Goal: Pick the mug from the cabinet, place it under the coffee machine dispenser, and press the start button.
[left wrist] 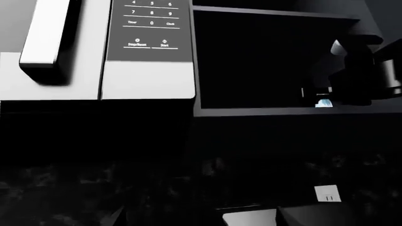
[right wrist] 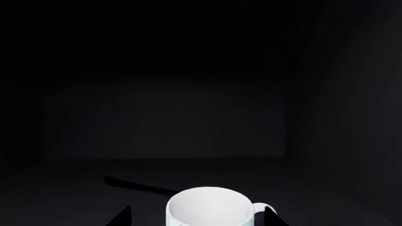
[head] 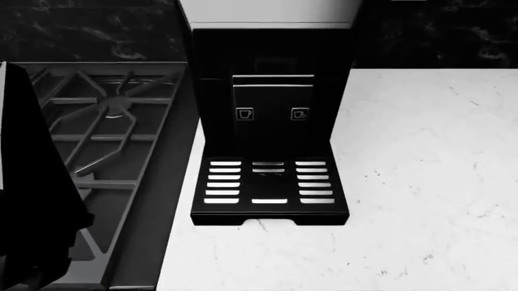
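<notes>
The small white mug (right wrist: 210, 207) with its handle stub sits on the dark cabinet floor (right wrist: 75, 188), upright, its rim facing my right wrist camera. My right jaws (right wrist: 199, 217) stand spread, one dark tip on each side of the mug, just beside its walls; whether either touches, I cannot tell. The mug's lower half is cut off by the picture's edge, and the cabinet's interior is nearly black, its back wall only faintly readable.

From my left wrist camera I see the open dark cabinet (left wrist: 264, 61) beside the silver microwave (left wrist: 148, 70), with my right arm (left wrist: 364, 70) reaching into it; a bluish glint of the mug shows below it. My left jaws are not clearly seen; I cannot tell their state.

In the head view, the tall black coffee machine (head: 271, 109) stands on the white marble tabletop (head: 421, 182), its slotted drip tray (head: 270, 188) bare, next to the gas stove grate (head: 105, 133).
</notes>
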You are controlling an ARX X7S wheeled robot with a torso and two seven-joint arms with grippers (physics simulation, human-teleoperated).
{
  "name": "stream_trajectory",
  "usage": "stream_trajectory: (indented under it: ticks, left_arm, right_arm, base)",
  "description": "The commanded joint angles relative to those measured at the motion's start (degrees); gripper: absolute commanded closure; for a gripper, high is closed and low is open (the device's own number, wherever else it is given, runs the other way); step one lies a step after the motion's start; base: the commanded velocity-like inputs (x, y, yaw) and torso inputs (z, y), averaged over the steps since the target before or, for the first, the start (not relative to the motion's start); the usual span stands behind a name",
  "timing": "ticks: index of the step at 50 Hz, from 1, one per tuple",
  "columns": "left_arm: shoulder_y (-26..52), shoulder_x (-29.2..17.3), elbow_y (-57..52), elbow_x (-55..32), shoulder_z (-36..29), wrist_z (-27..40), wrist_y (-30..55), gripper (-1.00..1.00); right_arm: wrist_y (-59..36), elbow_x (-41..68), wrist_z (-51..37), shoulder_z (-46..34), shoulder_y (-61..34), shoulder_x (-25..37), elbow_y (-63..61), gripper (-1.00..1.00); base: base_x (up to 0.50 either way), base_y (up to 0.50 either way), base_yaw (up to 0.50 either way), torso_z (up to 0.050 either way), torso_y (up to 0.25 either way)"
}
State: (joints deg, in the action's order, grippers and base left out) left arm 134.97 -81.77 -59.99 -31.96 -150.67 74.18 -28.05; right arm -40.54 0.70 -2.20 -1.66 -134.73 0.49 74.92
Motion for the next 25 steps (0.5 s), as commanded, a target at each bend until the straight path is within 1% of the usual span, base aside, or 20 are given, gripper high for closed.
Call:
stream_trajectory:
  ticks: [1,7,19,20,25]
  left_arm:
    - [-0.02,-0.71,0.0,1.2,0.25,0.06,0.36,-1.0]
    - [-0.01,0.22,0.0,2.25,-0.88,0.72,-1.58,-1.0]
    - [0.0,1.68,0.0,3.42,-2.53,1.81,-3.78,-1.0]
    - [0.0,1.61,0.0,3.46,-2.56,1.83,-3.84,-1.0]
    - [0.0,1.27,0.0,3.18,-2.42,1.59,-4.08,-1.0]
  right_arm:
    - [-0.01,0.01,0.0,0.01,0.1,0.0,0.08,-1.0]
    - [-0.01,0.01,0.0,0.01,0.1,0.0,0.08,-1.0]
    - [-0.01,0.01,0.0,0.01,0.1,0.0,0.08,-1.0]
    - [2.79,3.79,4.92,2.71,-0.27,0.0,-2.61,1.0]
    - [3.72,3.43,5.27,2.56,-0.27,0.0,-1.94,1.0]
  base:
    - [0.0,0.0,0.0,0.0,-0.25]
    - [0.0,0.0,0.0,0.0,-0.229]
    - [0.0,0.0,0.0,0.0,-0.006]
    - [0.0,0.0,0.0,0.0,-0.01]
    - [0.0,0.0,0.0,0.0,-0.002]
